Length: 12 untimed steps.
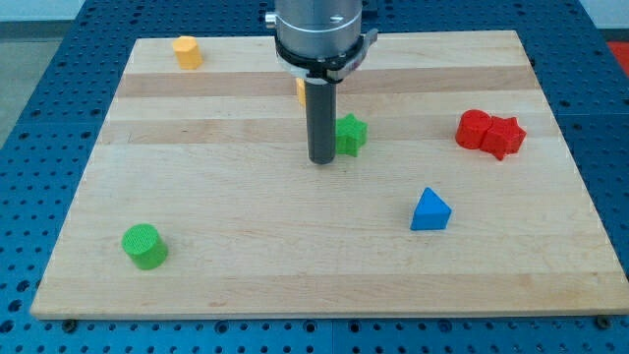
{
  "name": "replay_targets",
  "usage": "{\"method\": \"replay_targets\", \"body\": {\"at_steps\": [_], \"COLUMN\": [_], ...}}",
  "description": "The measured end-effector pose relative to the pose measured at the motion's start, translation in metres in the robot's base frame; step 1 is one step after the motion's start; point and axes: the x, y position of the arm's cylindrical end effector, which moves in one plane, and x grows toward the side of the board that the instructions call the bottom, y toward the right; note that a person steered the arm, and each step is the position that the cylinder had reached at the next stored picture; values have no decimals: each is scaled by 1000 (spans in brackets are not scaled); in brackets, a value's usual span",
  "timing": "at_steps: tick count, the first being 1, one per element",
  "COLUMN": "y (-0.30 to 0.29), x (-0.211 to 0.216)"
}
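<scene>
My tip [322,159] rests on the wooden board [246,256] near its middle, touching or almost touching the left side of a green star block [351,134]. A yellow block [301,90] is mostly hidden behind the rod, just above the tip. A blue triangular block [430,210] lies to the lower right of the tip. Two red blocks sit together at the view's right, a rounded one [474,129] and a star-shaped one [504,137].
A yellow cylinder-like block [188,51] sits near the board's top left corner. A green cylinder [144,246] stands near the bottom left. The board lies on a blue perforated table [39,88].
</scene>
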Motion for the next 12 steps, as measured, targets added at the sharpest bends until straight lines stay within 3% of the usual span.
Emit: {"method": "replay_targets", "body": {"at_steps": [2,5,12], "y": [25,44,81], "x": [-29,17,-116]}}
